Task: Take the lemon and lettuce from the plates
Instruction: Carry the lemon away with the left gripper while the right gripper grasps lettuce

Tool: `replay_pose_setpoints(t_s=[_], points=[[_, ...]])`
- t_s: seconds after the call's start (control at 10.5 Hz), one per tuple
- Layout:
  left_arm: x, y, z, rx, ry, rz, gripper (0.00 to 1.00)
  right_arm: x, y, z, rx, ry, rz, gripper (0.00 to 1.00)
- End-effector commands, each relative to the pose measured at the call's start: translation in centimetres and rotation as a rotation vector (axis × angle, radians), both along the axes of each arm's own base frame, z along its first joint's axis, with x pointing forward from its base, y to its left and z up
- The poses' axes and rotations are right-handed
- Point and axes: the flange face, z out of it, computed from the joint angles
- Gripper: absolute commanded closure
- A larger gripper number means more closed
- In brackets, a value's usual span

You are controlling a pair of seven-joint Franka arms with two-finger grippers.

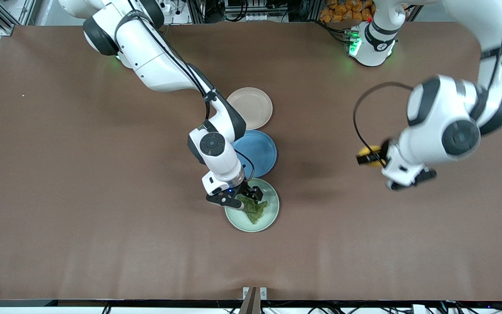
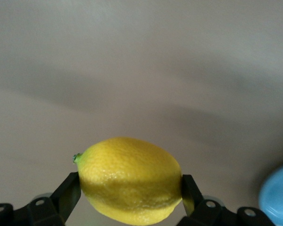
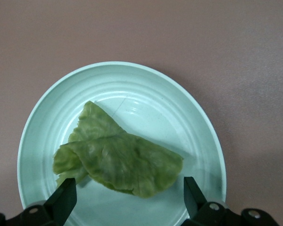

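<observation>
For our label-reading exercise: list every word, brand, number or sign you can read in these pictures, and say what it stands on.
None can be read: the lemon, lettuce, mint plate, blue plate, beige plate and table bear no text.

Blurred in front view: left gripper point(image 1: 369, 156), hiding most of lemon point(image 1: 367, 151). Cut by left wrist picture's edge: blue plate point(image 2: 278, 194). Hidden under right gripper point(image 1: 239, 197): part of lettuce point(image 1: 255, 210).

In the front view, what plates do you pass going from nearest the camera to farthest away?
Green plate with the lettuce → blue plate → cream plate.
</observation>
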Motion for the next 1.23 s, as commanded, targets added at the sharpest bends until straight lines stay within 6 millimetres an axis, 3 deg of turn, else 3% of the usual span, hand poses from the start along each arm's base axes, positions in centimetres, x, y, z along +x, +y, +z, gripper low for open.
replay_pose_setpoints(t_s=[0.0,0.19,0.28,0.76,0.95,1.14], points=[[1.8,0.3,-2.5,0.057,-0.028,-0.161,1.00,0.5,0.5,-0.6,0.009,-0.017,-0.008,0.04],[3.3,4.2,-5.2,0.091,-0.033,-0.256,1.00,0.4,0.5,-0.8,0.006,-0.017,-0.005,0.13],[3.6,4.8,-6.0,0.079,-0.034,-0.323,1.00,0.4,0.5,-0.8,0.006,-0.017,-0.005,0.14],[5.0,6.0,-8.3,0.073,-0.047,-0.877,1.00,0.5,0.4,-0.7,0.002,-0.016,0.000,0.54],[6.0,10.0,-9.6,0.028,-0.067,-1.089,1.00,0.4,0.5,-0.7,-0.001,-0.009,0.000,0.66],[6.7,11.4,-10.4,0.009,-0.105,-1.257,1.00,0.3,0.5,-0.2,-0.003,-0.003,-0.001,0.80]])
